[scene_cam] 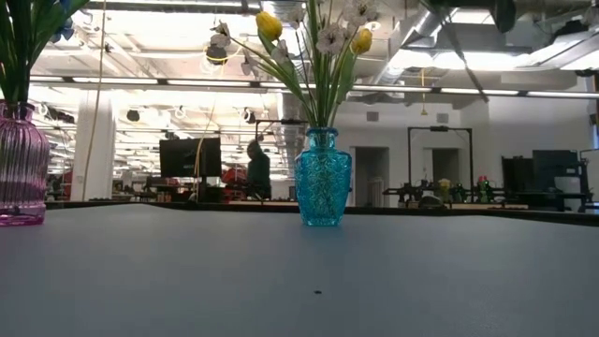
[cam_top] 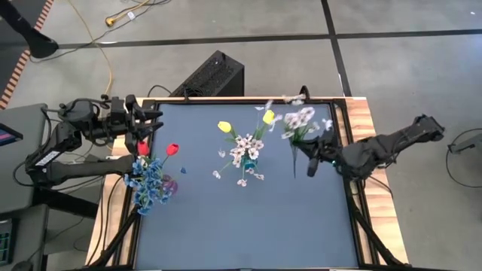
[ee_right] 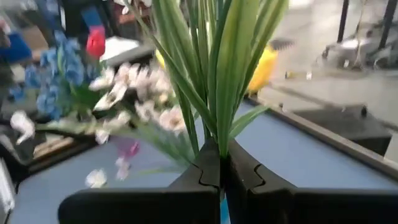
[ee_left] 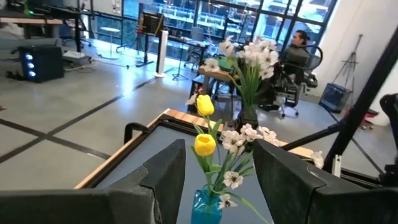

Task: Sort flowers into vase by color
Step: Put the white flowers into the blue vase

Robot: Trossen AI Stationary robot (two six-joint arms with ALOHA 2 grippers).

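Left gripper (cam_top: 154,124), fingers apart, empty, beside pink ribbed glass vase (scene_cam: 21,164): blue sprays (cam_top: 151,183), two red tulips (cam_top: 172,149). Centre, turquoise glass vase (scene_cam: 323,178): two yellow tulips (cam_top: 224,126), white sprays. Right gripper (cam_top: 310,159) clamps white blossom spray (cam_top: 300,120). No legible writing.

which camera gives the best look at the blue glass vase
The low view: the blue glass vase stands upright and whole, side-on, mid-table, stems rising from its neck. The high view hides it under white blossoms, showing only a teal sliver. The left wrist view shows just its top at the frame edge; in the right wrist view I can't make it out.
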